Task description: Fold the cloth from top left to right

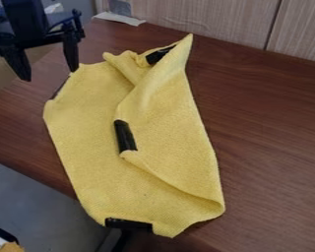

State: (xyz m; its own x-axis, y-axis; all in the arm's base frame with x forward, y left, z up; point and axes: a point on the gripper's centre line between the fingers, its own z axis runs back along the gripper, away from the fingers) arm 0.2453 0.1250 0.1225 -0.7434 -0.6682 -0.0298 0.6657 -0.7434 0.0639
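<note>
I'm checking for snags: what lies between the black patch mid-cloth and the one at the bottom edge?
Only bare yellow cloth lies between the middle patch and the bottom patch, as the camera view shows.

Yellow cloth [88, 133]: one, on the table
Black strips: four in all; one upper strip [159, 55] toward the wall-side edge, one left strip [59, 88] toward the left edge, one middle strip [125, 136], one lower strip [128, 225] at the front edge
Gripper [47, 74]: one
Table [272, 147]: one
Wall panels [206, 19]: two
</note>
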